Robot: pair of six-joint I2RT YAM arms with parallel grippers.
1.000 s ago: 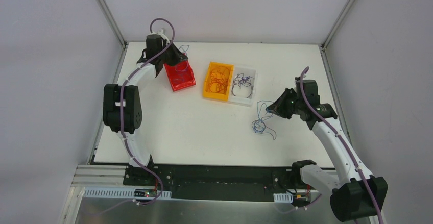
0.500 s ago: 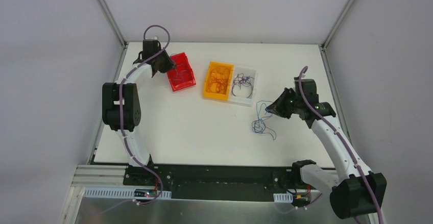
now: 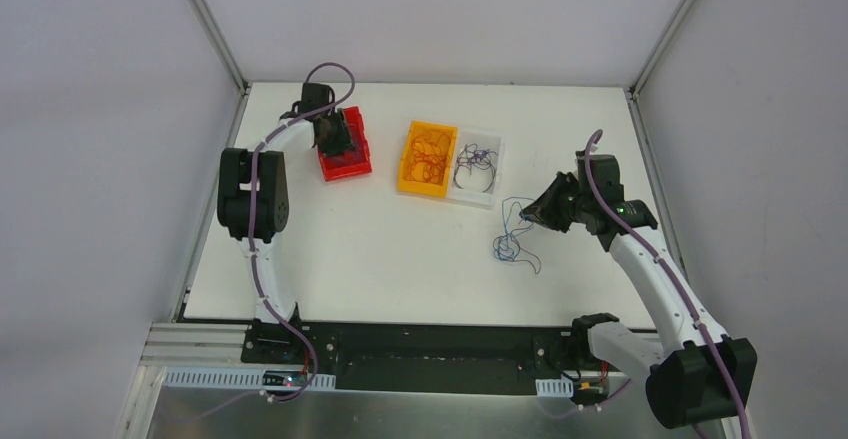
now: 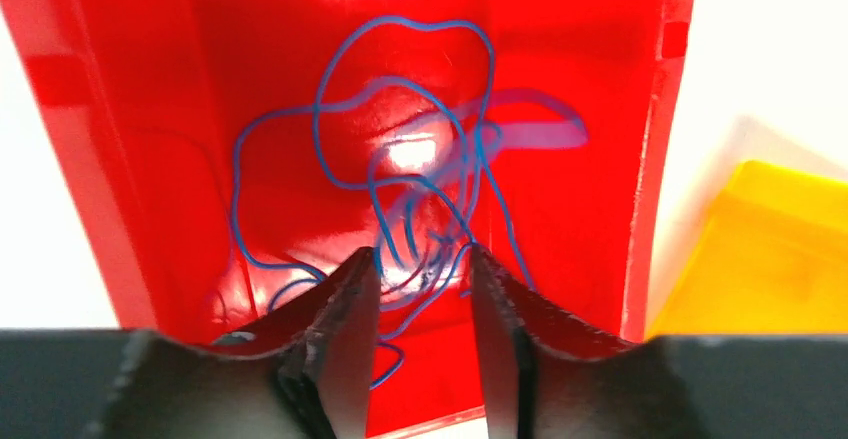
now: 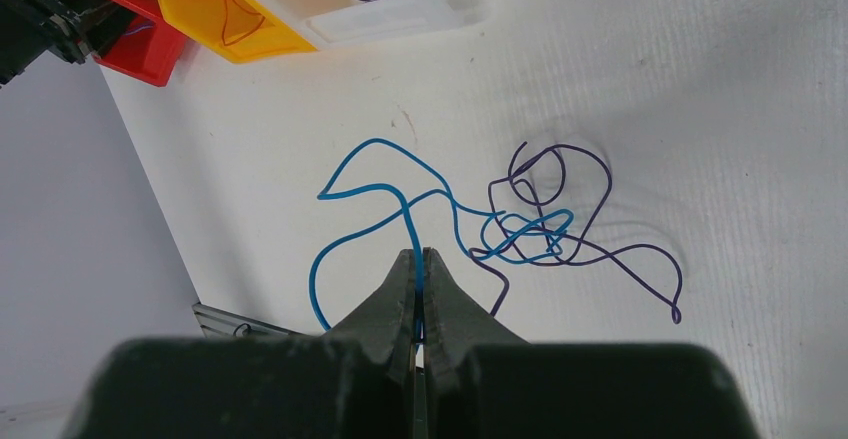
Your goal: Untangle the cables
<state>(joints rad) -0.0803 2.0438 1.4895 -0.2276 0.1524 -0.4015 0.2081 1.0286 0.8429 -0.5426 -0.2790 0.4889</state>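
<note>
My right gripper point(image 5: 421, 255) is shut on a light blue cable point(image 5: 392, 199), which is tangled with a purple cable point(image 5: 590, 249) on the white table. The same tangle shows in the top view point(image 3: 510, 239), with the right gripper point(image 3: 530, 215) at its upper right. My left gripper point(image 4: 420, 259) is open over the red bin point(image 4: 90, 159), its jaws on either side of a loose blue cable point(image 4: 400, 159) lying inside the bin. In the top view the left gripper point(image 3: 335, 139) sits over the red bin point(image 3: 352, 164).
A yellow bin point(image 3: 428, 159) holds orange cables and a white bin point(image 3: 476, 169) holds dark cables, side by side at the table's back middle. The yellow bin's corner point(image 4: 770, 249) is right of the red bin. White walls stand on both sides.
My left arm has swung over the red bin and lowered into it; the bin has shifted and turned slightly. The right arm and its tangle have barely moved.
</note>
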